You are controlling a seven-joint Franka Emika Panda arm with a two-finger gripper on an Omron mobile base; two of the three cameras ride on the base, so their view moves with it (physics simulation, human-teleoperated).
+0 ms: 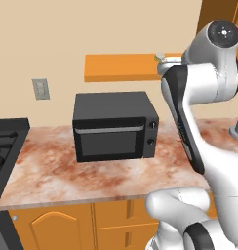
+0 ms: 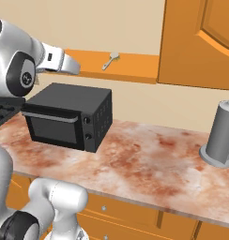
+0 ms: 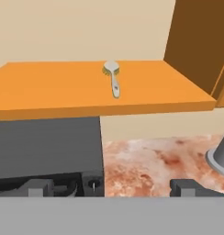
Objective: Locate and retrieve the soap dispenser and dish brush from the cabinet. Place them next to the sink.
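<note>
Hand view: one dish brush [image 3: 113, 79] on the cabinet [image 3: 63, 87] shelf.

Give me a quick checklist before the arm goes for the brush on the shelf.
1. Dish brush located on the open shelf: ok.
2. Brush lies flat, bristle head away from the hand, handle toward it: ok.
3. End effector open, nothing between the fingertips: ok.
4. Shelf around the brush free of other things: ok.
5. Microwave sits right below the shelf, close to the approach path: not ok, mind clearance.
6. Soap dispenser located: cannot tell.
</note>
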